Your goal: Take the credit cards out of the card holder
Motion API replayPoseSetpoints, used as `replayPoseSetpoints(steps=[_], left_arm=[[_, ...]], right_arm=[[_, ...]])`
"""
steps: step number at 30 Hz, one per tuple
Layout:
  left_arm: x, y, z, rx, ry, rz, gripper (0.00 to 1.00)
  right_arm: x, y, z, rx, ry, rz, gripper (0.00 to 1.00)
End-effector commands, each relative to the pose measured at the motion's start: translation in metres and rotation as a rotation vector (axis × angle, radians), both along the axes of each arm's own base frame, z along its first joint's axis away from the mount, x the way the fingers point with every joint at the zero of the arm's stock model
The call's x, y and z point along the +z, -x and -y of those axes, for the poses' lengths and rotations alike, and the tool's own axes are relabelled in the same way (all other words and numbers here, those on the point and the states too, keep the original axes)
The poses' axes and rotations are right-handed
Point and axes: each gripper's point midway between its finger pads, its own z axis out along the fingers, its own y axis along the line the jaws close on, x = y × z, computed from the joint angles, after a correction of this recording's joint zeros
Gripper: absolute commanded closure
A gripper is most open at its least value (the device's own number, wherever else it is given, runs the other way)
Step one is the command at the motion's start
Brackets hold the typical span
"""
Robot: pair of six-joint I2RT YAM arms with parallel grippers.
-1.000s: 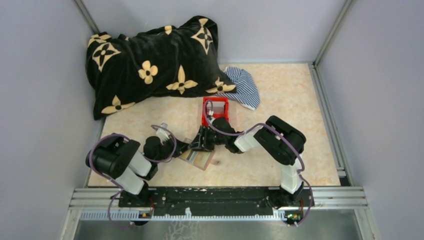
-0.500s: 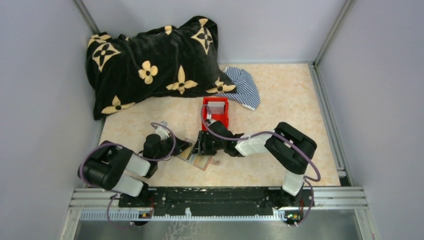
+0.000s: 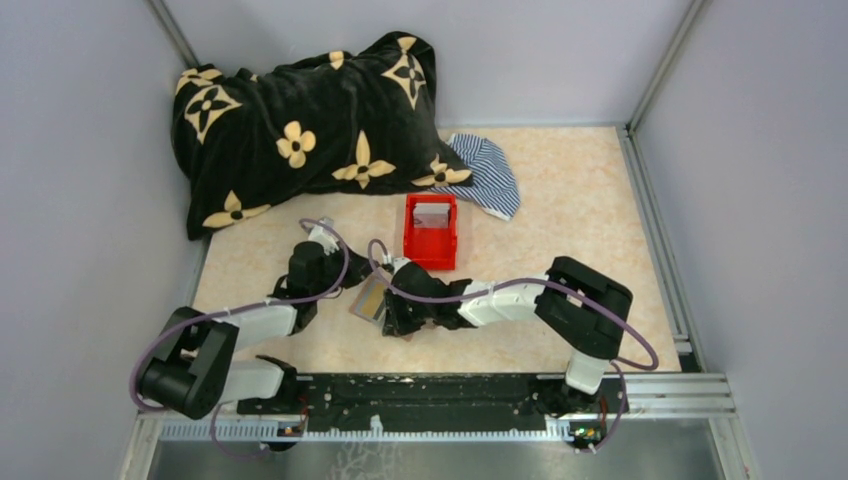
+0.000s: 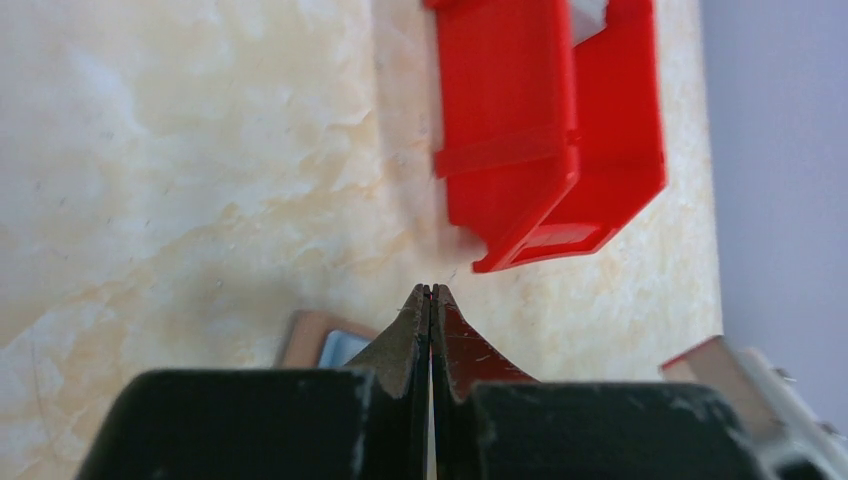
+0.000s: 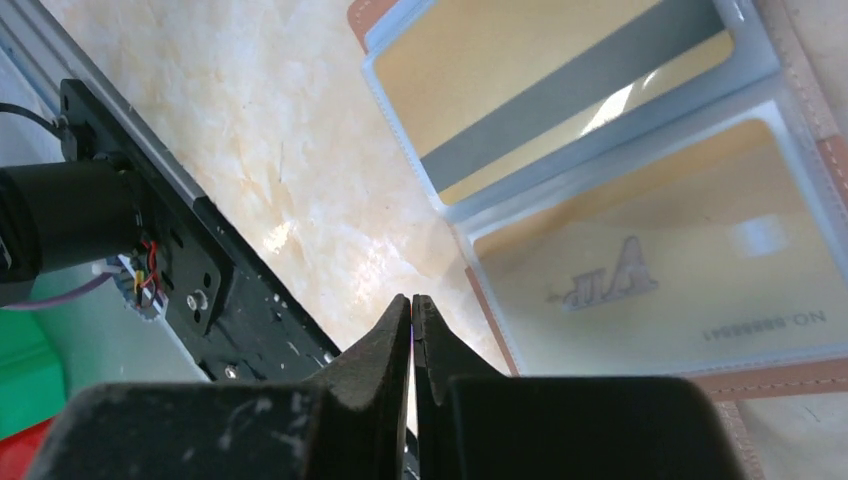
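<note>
Card holder (image 3: pixel 372 297) lies open mid-frame on the tabletop (image 3: pixel 570 200), credit cards (image 5: pixel 640 270) in its pockets. Left hand (image 4: pixel 430 291) and right hand (image 5: pixel 412 299) are both pinched shut and empty. Likely the extraction step; next, reopen and catch a card edge.
</note>
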Motion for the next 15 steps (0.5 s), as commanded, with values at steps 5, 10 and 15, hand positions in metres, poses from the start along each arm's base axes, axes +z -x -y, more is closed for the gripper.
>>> replayPoseSetpoints(steps=[5, 10, 15], left_arm=[[-0.014, 0.001, -0.010, 0.020, -0.075, -0.042, 0.98], [-0.017, 0.000, -0.015, 0.031, -0.081, -0.055, 0.98], [-0.020, -0.003, -0.016, 0.028, -0.070, -0.067, 0.98]], right_arm=[[-0.013, -0.007, 0.017, -0.004, 0.139, 0.055, 0.99], [-0.024, -0.007, 0.038, -0.027, 0.179, 0.033, 0.99], [-0.034, -0.009, 0.059, -0.068, 0.233, 0.020, 0.99]])
